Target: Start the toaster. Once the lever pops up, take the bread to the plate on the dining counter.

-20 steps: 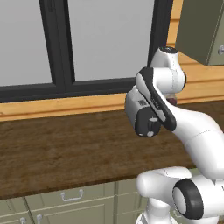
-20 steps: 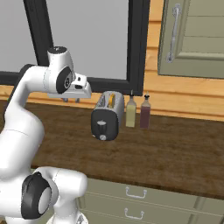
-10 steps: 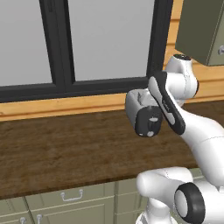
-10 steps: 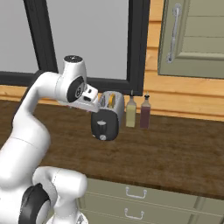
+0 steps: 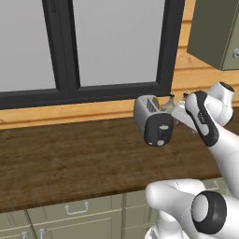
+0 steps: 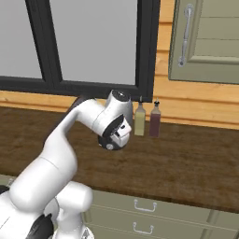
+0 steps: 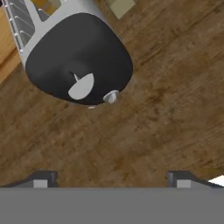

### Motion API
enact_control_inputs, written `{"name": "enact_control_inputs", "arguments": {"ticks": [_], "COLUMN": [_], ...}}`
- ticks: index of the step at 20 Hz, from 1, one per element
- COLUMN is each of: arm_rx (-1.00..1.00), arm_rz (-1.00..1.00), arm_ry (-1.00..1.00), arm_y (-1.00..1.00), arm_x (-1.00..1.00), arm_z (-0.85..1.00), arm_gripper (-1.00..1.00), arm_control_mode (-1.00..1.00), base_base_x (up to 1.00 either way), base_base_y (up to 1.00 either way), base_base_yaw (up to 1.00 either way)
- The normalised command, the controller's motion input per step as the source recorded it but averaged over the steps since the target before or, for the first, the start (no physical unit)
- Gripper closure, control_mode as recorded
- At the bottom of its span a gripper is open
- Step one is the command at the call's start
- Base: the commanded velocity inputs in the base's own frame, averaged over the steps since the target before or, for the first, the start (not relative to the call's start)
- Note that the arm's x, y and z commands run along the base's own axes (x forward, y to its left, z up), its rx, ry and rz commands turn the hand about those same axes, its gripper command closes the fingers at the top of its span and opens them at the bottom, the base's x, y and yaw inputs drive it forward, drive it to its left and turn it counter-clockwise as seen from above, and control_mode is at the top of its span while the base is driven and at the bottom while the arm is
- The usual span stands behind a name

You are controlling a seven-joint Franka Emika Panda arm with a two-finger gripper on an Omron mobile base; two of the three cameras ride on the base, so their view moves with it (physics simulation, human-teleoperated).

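Observation:
The silver toaster (image 5: 150, 119) with a dark front face stands on the wooden counter below the window. In the hand view its front (image 7: 78, 59) fills the upper left, with a pale lever (image 7: 81, 85) and a small knob (image 7: 111, 96) on it. Tan bread (image 7: 46, 5) shows in the top slots, and a tan edge of the bread (image 5: 162, 103) shows in the left base view. My gripper (image 7: 111, 178) is open, fingertips wide apart, a short way in front of the toaster face and holding nothing. My hand (image 5: 179, 112) is just right of the toaster. The plate and dining counter are out of view.
Two bottles (image 6: 139, 120) (image 6: 154, 120) stand against the wall beside the toaster. My arm (image 6: 100, 121) hides the toaster in the right base view. A wall cabinet (image 6: 205, 39) hangs at upper right. The wooden counter (image 5: 70, 158) runs left, with pale green drawers (image 5: 74, 212) below.
My arm has swung right and down, bringing the hand in front of the toaster's face. The jaws were already apart and are wide open now.

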Motion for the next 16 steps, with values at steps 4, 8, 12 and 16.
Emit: {"name": "enact_control_inputs", "arguments": {"ticks": [4,8,12,16], "arm_rx": [0.03,0.04,0.00,0.00], "arm_rz": [-0.12,0.00,0.00,0.00], "arm_ry": [0.01,0.00,0.00,-0.02], "arm_y": [0.00,0.00,0.00,0.00], "arm_x": [0.58,0.39,0.33,0.33], "arm_z": [-0.41,-0.32,-0.29,-0.19], "arm_gripper": [-1.00,-1.00,-1.00,-1.00], "arm_control_mode": [-1.00,-1.00,-1.00,-1.00], "base_base_x": [0.00,0.00,0.00,0.00], "base_base_y": [0.00,0.00,0.00,0.00], "base_base_yaw": [0.00,0.00,0.00,0.00]}}
